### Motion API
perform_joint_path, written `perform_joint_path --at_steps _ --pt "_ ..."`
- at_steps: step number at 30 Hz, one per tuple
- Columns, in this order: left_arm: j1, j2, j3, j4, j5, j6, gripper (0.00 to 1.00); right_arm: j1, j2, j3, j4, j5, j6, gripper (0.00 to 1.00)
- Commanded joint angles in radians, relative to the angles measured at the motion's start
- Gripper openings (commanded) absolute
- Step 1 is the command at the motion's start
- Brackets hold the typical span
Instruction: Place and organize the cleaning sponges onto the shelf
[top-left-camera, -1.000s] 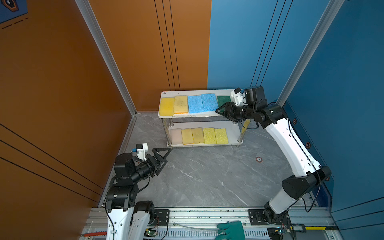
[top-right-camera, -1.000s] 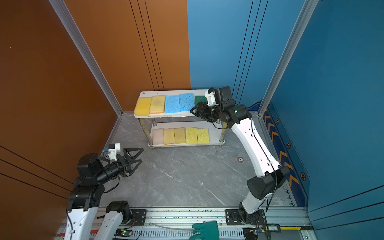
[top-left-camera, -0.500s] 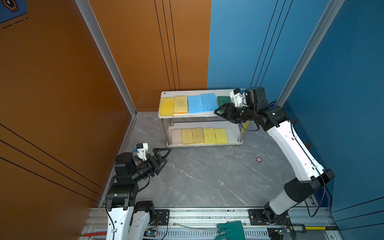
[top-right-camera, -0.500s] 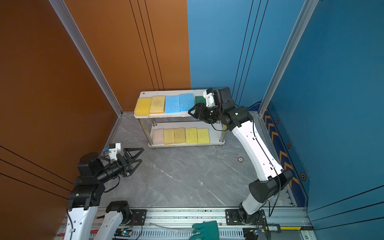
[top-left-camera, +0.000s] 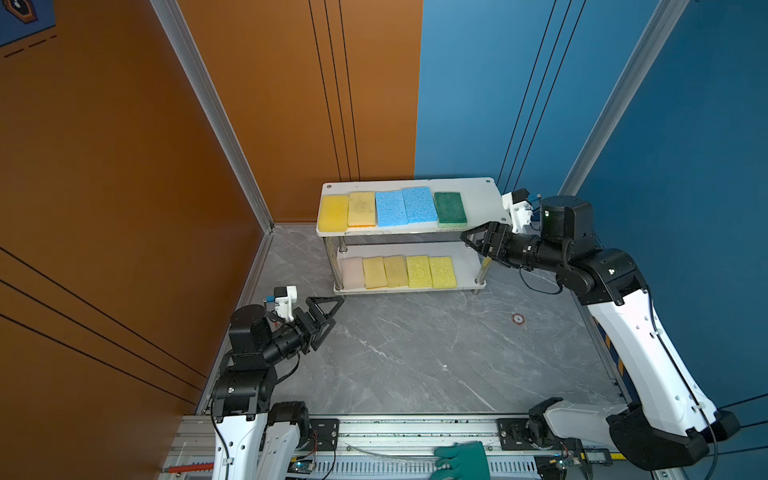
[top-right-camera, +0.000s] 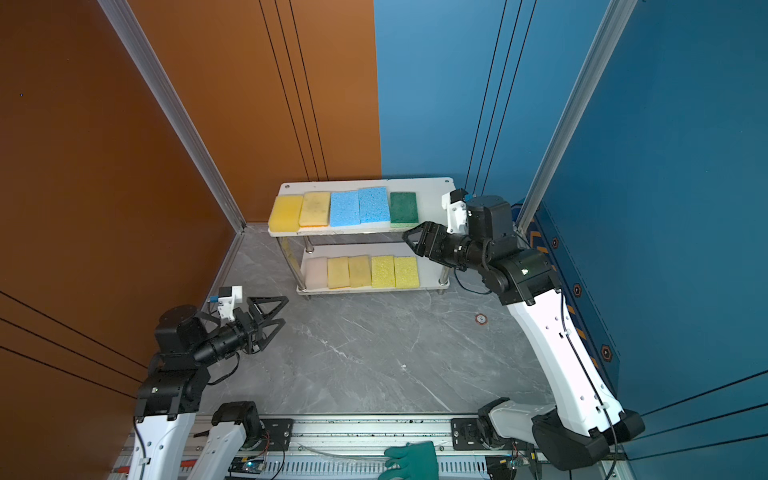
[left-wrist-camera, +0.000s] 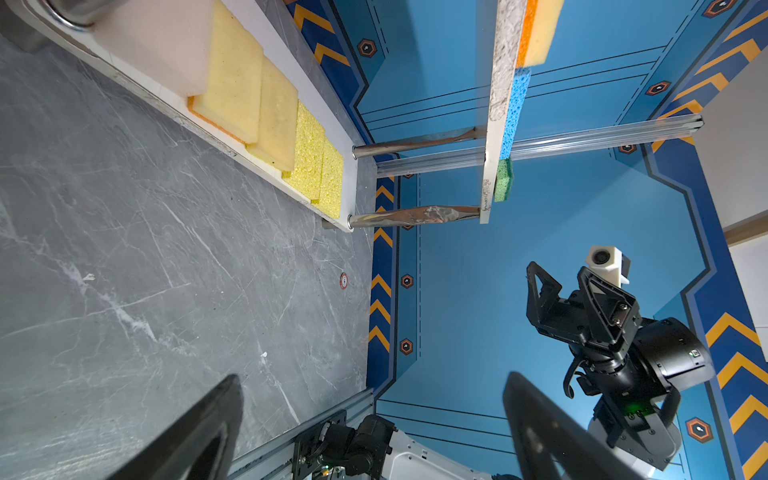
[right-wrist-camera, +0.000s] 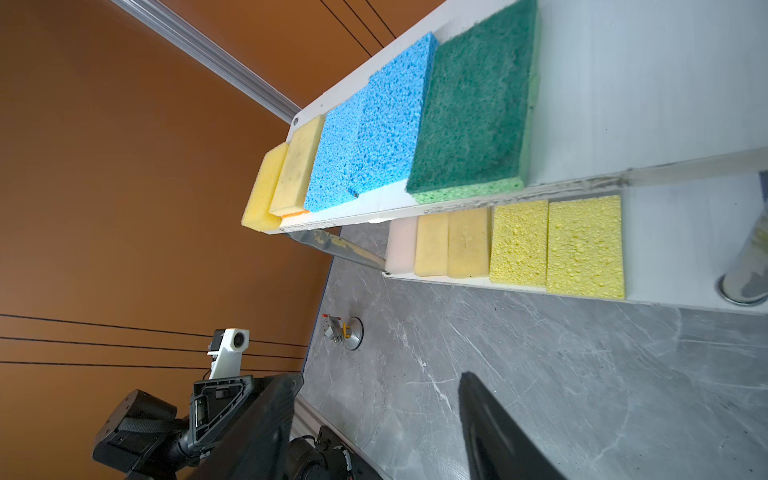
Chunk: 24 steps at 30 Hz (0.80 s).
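The shelf (top-left-camera: 482, 199) (top-right-camera: 432, 197) stands at the back of the grey floor. Its top board carries two yellow cleaning sponges (top-left-camera: 333, 212), two light blue ones (top-left-camera: 405, 205) and a dark green one (top-left-camera: 450, 208) (right-wrist-camera: 473, 108). On the lower board lie a pink-beige sponge (top-left-camera: 352, 272) and several yellow ones (top-left-camera: 419, 271) (right-wrist-camera: 584, 245). My right gripper (top-left-camera: 467, 239) (top-right-camera: 411, 239) (right-wrist-camera: 381, 377) hangs open and empty just off the shelf's right end, in front of the top board's edge. My left gripper (top-left-camera: 334, 313) (top-right-camera: 284, 311) (left-wrist-camera: 372, 380) is wide open and empty, in front of the shelf's left end.
A teal-green glove (top-left-camera: 461, 459) lies on the front rail. A small round fitting (top-left-camera: 518, 318) sits in the floor right of centre. Orange wall panels close the left side, blue ones the back and right, near the right arm.
My right gripper has drawn back from over the top board's right end, moving right and slightly up, and its jaws have widened. The dark green sponge stays on the board. The left arm is still.
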Motion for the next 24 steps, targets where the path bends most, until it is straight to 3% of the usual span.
perform_joint_path --at_steps 1,2,12,18,24 --pt "0.009 -0.019 -0.012 -0.019 0.029 0.027 0.98 -0.04 -0.054 -0.05 -0.001 0.033 0.016 0.81" --pt "0.01 -0.019 -0.011 -0.021 0.03 0.03 0.98 -0.054 -0.072 -0.064 -0.002 0.036 0.017 1.0" --pt "0.025 -0.015 -0.007 -0.081 0.007 0.102 0.98 -0.19 -0.182 -0.163 -0.02 0.044 -0.005 1.0" --pt "0.027 -0.022 0.007 -0.162 -0.098 0.171 0.98 -0.252 -0.196 -0.198 -0.035 0.041 -0.102 1.0" --pt "0.026 -0.052 0.007 -0.218 -0.277 0.246 0.98 -0.296 -0.209 -0.257 -0.035 0.094 -0.271 1.0"
